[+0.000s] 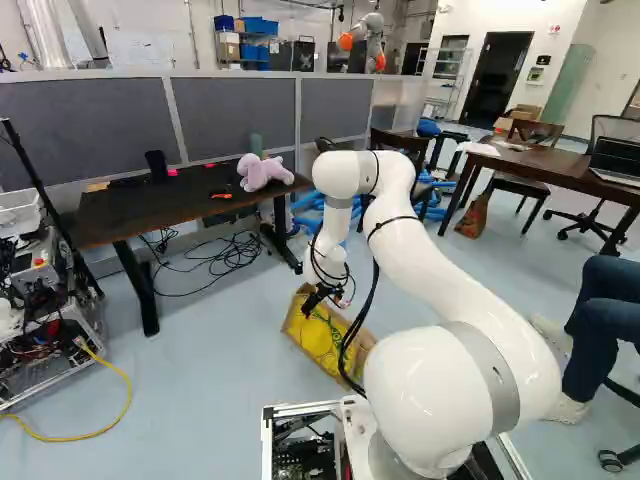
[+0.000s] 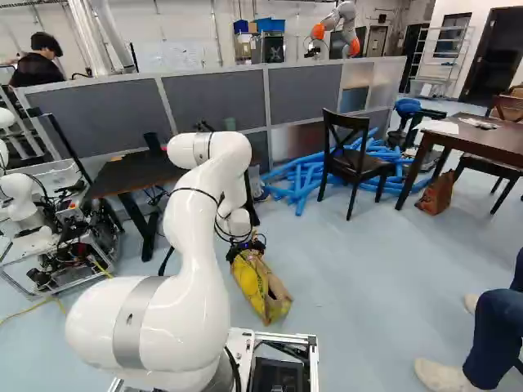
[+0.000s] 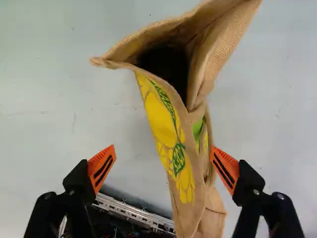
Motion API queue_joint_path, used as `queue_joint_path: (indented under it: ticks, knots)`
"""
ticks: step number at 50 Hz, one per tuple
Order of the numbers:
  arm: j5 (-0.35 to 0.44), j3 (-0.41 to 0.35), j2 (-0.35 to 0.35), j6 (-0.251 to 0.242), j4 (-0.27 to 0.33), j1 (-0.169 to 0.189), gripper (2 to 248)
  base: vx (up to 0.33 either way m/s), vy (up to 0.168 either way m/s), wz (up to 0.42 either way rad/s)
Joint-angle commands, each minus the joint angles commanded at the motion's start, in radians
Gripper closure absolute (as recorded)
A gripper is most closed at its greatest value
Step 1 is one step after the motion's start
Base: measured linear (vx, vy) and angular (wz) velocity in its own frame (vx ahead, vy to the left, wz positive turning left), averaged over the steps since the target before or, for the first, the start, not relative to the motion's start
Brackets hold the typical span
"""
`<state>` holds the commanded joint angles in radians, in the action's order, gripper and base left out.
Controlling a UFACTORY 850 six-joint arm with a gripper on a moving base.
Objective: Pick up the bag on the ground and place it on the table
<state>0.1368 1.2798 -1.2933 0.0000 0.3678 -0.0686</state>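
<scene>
Bag [image 3: 164, 116] rests on the floor [image 1: 220, 350] between the widely parted fingers of the gripper [image 3: 163, 149], the approach seemingly almost complete, while grasp, lift and placement on the likely tabletop [image 1: 150, 211], toward ten o'clock from the bag in the left base view, are left.

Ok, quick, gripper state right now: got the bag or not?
Gripper: open, fingers wide apart, not gripping the burlap bag, which shows between them, close by one orange pad.

Room to pass lies between one finger [image 3: 102, 169] and the bag [image 3: 161, 116], while the bag crowds the other finger [image 3: 225, 169] and the base frame [image 3: 133, 213] stands near the first.
</scene>
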Motion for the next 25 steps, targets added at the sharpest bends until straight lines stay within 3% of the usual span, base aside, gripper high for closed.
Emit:
queue_joint_path:
  ticks: [25]
  knots:
    - [0.000, 0.079, -0.094, 0.000, 0.024, 0.045, 3, 0.000, 0.000, 0.000]
